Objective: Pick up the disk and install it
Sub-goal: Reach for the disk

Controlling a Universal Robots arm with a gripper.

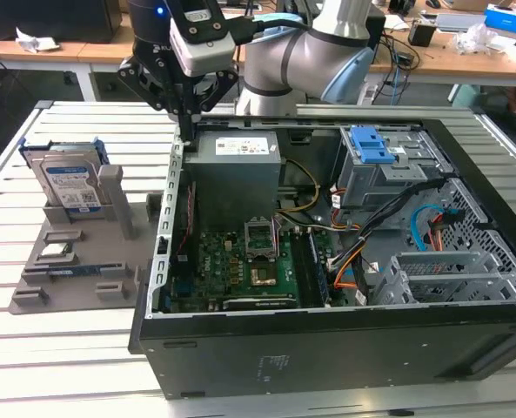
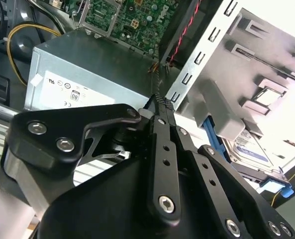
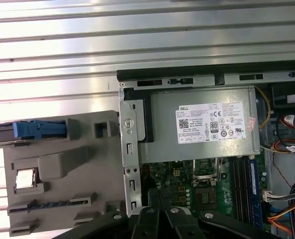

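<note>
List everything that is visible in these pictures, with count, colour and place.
disk: one, silver with blue frame, upright in the holder, exterior view's left
holder: one, grey, on the table beside the computer case
computer case: one, black, open, on the table
power supply: one, grey, inside the case
motherboard: one, green, inside the case
drive cage: one, grey with blue latch, inside the case
table: one, silver slats, under holder and case
gripper: one, black, shut, empty, above the case's wall beside the power supply

— Where's the disk?
— Upright on its edge in a slot of the grey holder, at the exterior view's left of the open computer case; silver, with a blue-and-white label facing outward; blue carrier frame round its edges.
— Held?
— No; it stands free.
</note>
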